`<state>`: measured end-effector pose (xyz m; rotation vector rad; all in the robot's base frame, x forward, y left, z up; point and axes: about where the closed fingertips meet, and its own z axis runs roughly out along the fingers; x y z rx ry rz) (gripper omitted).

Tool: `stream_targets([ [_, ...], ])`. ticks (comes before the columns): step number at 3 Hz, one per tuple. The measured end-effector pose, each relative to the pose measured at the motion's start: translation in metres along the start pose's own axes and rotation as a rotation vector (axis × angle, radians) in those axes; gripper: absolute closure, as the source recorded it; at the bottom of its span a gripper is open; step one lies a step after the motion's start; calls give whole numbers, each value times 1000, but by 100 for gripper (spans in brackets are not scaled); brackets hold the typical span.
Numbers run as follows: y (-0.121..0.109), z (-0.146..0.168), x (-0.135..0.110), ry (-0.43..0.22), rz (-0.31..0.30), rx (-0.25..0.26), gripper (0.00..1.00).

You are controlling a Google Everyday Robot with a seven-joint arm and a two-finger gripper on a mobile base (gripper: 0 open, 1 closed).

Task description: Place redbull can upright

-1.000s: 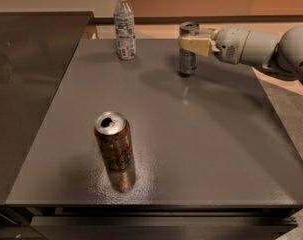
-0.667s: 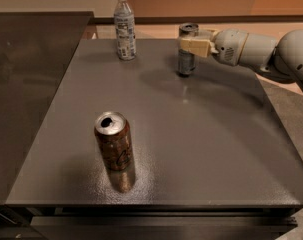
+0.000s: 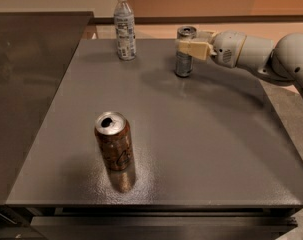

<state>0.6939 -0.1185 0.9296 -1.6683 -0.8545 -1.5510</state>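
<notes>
The redbull can [image 3: 184, 64], slim and silver-blue with a shiny top, stands upright on the grey table [image 3: 201, 144] at its far middle-right. My gripper [image 3: 190, 47] reaches in from the right on a white arm and is open around the can's upper half. One cream finger [image 3: 195, 48] crosses in front of the can; the other is hidden behind it. The can's base appears to rest on the table top.
A brown soda can [image 3: 114, 141] stands upright at the front left of the table. A clear plastic bottle [image 3: 124, 28] with a white cap stands at the far left. A darker counter [image 3: 26, 84] adjoins the table on the left.
The gripper and the can have shifted very slightly to the left; otherwise nothing has visibly changed.
</notes>
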Motion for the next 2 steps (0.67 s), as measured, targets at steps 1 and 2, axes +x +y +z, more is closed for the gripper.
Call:
stream_targets([
  [1,0,0,-3,0,9,0,0],
  [2,0,0,-3,0,9,0,0],
])
